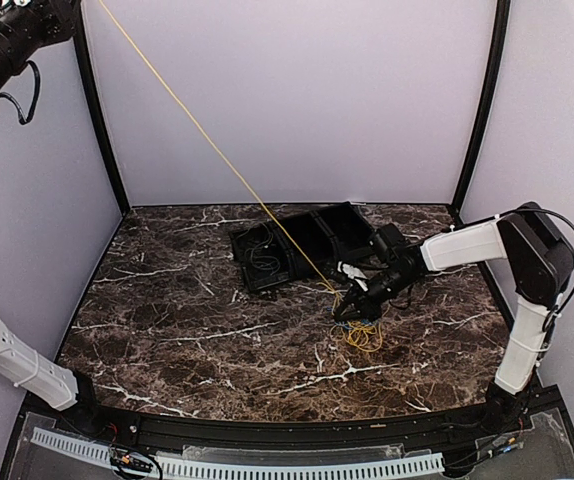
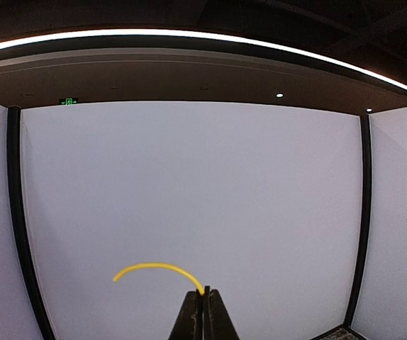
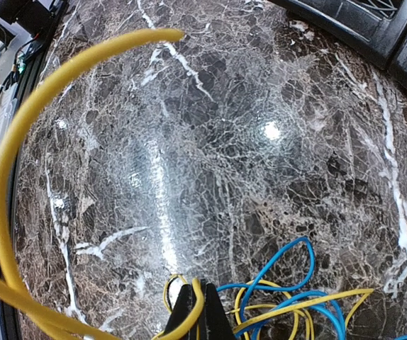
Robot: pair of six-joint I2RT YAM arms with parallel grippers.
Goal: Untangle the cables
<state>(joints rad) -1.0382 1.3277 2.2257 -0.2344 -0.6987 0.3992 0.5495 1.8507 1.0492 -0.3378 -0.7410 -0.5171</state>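
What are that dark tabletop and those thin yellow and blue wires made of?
The tabletop: seemingly polished dark marble or marble-look laminate; white veins, shiny glare. The cables: thin wires in smooth, flexible, plastic-looking sheathing; they curl into loops.

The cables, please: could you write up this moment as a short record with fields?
Left claw: shut on one end of a yellow cable, raised high
Right claw: shut on the same cable, low over the table
Yellow cable: stretched straight between the claws
Loose bundle: yellow and blue loops on the table by the right claw
Tray: black, behind the bundle
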